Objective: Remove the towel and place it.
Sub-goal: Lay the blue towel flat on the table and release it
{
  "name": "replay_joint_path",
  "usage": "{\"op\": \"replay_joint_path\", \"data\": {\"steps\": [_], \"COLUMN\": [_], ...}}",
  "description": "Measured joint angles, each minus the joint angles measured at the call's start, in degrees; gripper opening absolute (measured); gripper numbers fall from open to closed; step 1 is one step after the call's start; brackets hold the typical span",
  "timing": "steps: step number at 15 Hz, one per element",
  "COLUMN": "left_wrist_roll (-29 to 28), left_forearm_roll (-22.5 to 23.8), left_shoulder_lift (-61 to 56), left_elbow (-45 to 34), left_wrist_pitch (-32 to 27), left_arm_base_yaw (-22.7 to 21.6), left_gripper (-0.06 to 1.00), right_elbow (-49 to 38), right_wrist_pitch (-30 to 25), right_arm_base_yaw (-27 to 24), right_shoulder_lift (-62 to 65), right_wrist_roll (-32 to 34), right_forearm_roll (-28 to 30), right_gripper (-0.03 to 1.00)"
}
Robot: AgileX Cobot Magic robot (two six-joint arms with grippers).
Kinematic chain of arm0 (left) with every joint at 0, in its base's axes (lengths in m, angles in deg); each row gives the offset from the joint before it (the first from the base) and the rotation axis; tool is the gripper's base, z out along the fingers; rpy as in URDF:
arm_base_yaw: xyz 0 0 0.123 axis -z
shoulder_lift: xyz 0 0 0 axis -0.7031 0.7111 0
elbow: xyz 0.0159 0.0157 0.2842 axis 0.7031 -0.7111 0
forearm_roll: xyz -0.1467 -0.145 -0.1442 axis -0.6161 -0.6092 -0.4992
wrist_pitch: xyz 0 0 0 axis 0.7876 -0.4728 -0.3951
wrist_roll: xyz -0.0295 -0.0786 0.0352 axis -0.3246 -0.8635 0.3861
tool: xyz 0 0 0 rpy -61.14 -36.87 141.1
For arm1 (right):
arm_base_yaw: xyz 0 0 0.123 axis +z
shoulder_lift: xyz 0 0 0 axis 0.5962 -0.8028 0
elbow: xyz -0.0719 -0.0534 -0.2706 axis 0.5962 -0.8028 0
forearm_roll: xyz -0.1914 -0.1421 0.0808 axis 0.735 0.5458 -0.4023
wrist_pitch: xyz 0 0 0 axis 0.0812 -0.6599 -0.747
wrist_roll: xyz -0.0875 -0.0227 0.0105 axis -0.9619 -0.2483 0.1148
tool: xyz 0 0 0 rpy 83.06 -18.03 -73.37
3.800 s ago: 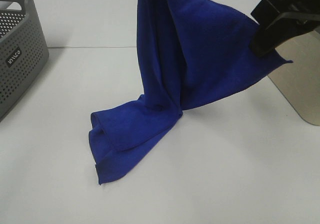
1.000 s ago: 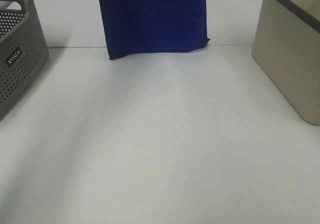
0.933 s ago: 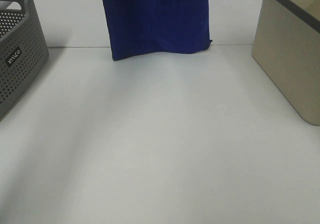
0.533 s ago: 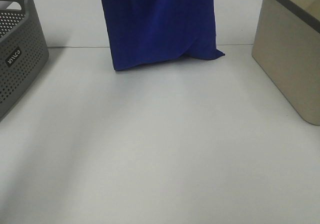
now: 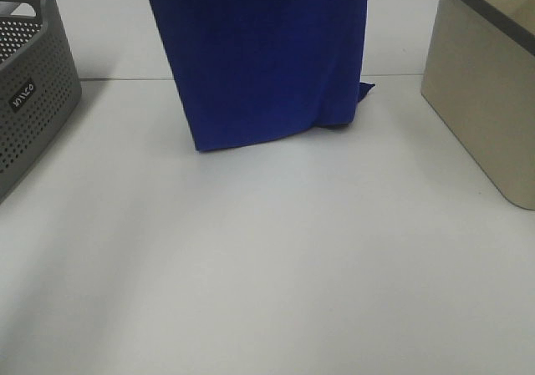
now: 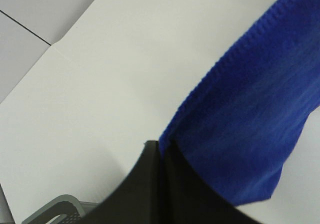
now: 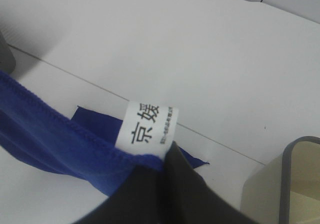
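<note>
Towel (image 5: 259, 58) hangs like a big blue sheet over the middle of the white desk (image 5: 276, 266). Its bottom edge looks to touch the desk. A grey basket (image 5: 33, 83) full of holes sits far left and a tan bin (image 5: 485, 91) far right. The left end effector (image 6: 162, 154) is pinched tight on one top edge of the towel. The right end effector (image 7: 170, 156) is pinched on another, just beside a white label (image 7: 147, 124). Only the wrist views show these grips and the label.
</note>
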Motion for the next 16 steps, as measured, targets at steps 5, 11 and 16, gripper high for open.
{"op": "replay_joint_path", "data": {"steps": [5, 11, 16], "left_wrist_roll": [-5.33, -5.39, -5.56], "left_forearm_roll": [-1.2, -2.81, -11.75], "left_shoulder_lift": [-7.1, -23.09, -32.6], "left_elbow": [-11.57, -36.96, -51.62], "left_wrist_pitch": [-0.06, 0.17, 0.29], "left_arm_base_yaw": [0.11, 0.46, 0.46], "left_gripper": [0.0, 0.0, 0.0], "right_elbow": [-0.69, -30.37, -49.68], "right_wrist_pitch": [-0.97, -0.92, -0.69], "right_arm_base_yaw": [0.0, 0.06, 0.06], "right_shoulder_lift": [2.06, 16.44, 28.65], "right_wrist_roll": [0.0, 0.0, 0.0], "right_forearm_roll": [-0.57, -9.63, -13.58], "right_gripper": [0.02, 0.02, 0.02]}}
